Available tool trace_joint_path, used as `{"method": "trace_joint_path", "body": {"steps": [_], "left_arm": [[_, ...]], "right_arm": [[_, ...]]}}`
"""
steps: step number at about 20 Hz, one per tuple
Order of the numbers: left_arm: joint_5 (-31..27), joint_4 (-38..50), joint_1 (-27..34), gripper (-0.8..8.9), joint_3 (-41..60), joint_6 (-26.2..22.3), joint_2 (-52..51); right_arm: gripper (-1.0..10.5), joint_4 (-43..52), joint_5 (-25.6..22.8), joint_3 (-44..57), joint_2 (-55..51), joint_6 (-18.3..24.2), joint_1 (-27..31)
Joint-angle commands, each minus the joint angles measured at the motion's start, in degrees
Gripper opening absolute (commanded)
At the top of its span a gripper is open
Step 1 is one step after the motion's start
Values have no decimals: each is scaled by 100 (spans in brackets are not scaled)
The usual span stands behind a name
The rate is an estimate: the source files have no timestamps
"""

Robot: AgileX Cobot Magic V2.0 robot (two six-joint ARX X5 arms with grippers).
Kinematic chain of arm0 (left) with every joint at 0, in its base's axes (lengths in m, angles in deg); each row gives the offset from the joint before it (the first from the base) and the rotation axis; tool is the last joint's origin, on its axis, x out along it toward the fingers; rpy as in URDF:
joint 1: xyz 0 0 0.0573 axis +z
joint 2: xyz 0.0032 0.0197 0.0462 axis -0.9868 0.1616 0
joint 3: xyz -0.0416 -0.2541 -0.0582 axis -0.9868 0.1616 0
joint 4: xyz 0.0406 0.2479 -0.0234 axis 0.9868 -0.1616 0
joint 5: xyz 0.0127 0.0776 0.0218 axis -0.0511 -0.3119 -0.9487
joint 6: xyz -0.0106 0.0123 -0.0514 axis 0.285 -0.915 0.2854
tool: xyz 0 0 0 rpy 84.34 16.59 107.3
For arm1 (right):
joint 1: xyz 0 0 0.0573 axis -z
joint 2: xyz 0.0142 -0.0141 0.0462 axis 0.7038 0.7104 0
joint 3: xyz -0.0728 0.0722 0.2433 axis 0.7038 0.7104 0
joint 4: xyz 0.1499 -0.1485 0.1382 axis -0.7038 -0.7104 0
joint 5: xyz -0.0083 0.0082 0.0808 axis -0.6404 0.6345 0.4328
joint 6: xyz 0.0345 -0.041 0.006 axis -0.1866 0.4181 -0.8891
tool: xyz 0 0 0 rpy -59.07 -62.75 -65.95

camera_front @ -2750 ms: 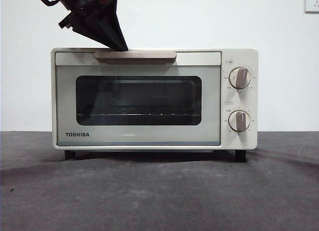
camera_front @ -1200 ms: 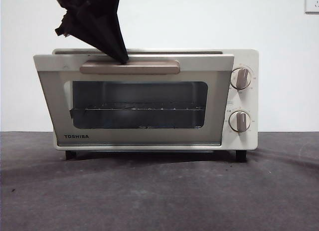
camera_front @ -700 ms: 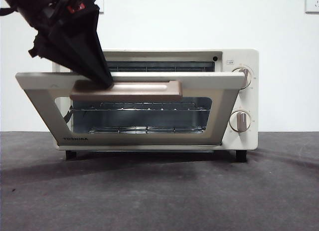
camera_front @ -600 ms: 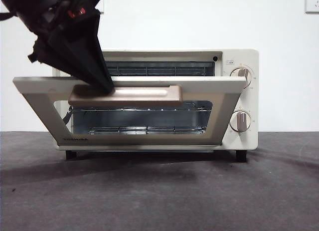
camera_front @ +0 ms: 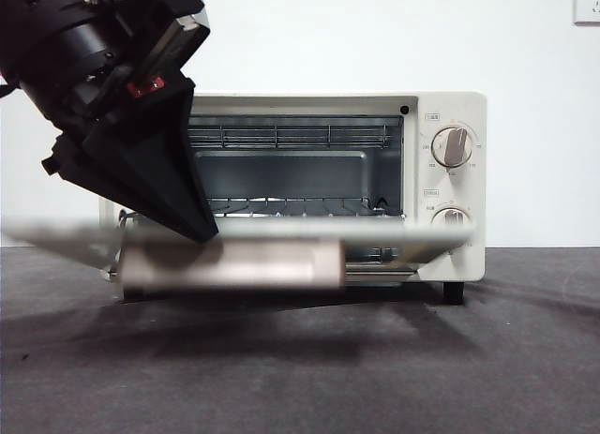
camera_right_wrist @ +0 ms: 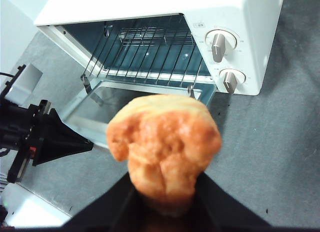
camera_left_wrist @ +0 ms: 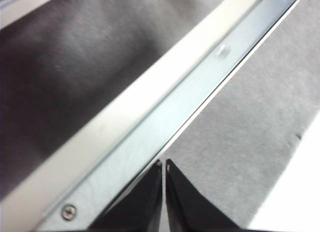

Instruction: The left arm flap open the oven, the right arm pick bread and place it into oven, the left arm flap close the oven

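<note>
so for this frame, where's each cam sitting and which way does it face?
Front: low, at table height, level at the oven; left gripper at the lowered door.
Left wrist: on the left arm, aimed down past its shut jaws at the door's edge.
Right wrist: on the right arm, above, looking down over the bread into the oven.
Shared: front and right wrist both show the oven cavity and the left gripper.

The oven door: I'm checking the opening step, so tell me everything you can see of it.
The cream-framed glass-windowed oven door hangs open, hinged at its lower edge and lowered nearly level, motion-blurred in the front view. Its beige bar handle faces the camera. The shut black left hand has its tip just off the door's edge.
</note>
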Motion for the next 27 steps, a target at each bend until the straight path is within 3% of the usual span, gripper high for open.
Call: {"method": "trace_joint_path", "body": {"steps": [1,8,13,16,20,27], "left_arm": [[-90,186,-120,16,68,118,81],[-85,136,-310,16,175,297,-201],[-87,-389,-308,17,122,455,-1384],[-92,-634,-308,17,122,603,-2304],[-573,-920,-308,17,101,772,-3418],[-1097,-1547,-306,17,-83,892,-4415]], "right_arm": [[95,111,13,-109,15,52,-28],[95,181,195,-109,28,46,-31],[95,192,662,-107,452,22,-98],[95,398,669,-107,966,15,-553],[94,1414,144,-107,1709,-463,-1499],[91,2540,-560,-107,2708,-981,-2293]]}}
